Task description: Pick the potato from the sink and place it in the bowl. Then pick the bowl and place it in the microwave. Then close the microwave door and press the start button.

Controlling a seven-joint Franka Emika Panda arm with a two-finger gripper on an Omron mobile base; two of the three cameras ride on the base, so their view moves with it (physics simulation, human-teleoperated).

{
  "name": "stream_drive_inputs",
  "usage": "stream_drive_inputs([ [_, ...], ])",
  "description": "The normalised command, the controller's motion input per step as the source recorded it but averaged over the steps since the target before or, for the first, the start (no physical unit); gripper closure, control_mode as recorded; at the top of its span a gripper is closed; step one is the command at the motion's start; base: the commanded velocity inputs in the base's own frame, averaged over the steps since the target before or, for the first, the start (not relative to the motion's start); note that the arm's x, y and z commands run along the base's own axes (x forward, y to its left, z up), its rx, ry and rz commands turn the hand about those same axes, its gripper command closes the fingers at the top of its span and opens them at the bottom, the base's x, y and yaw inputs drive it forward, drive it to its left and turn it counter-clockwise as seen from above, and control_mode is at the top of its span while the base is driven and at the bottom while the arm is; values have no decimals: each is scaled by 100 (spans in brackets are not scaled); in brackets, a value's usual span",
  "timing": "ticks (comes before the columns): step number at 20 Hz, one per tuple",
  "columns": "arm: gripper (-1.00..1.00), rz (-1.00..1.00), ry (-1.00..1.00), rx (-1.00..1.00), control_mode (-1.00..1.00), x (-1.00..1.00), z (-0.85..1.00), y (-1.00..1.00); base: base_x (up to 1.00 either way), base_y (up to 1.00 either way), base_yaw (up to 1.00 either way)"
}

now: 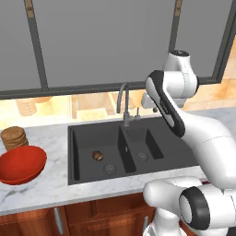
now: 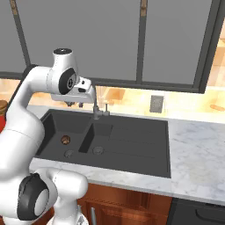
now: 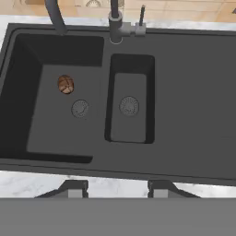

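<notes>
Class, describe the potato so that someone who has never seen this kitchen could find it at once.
Start at the black double-basin sink set in the marble counter, under the grey gooseneck faucet. Look into the larger basin, the one nearer the red bowl. The potato is the small brown mottled lump on its floor, just beside the round steel drain, which is flat and grey.
</notes>
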Motion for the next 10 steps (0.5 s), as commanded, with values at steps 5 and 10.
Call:
stream_drive_inputs([
  [5,-100,0,2,-5,-100,-32,-3,23,0,0,0],
  [10,-100,17,2,-22,-100,-51,-49,100,0,0,0],
])
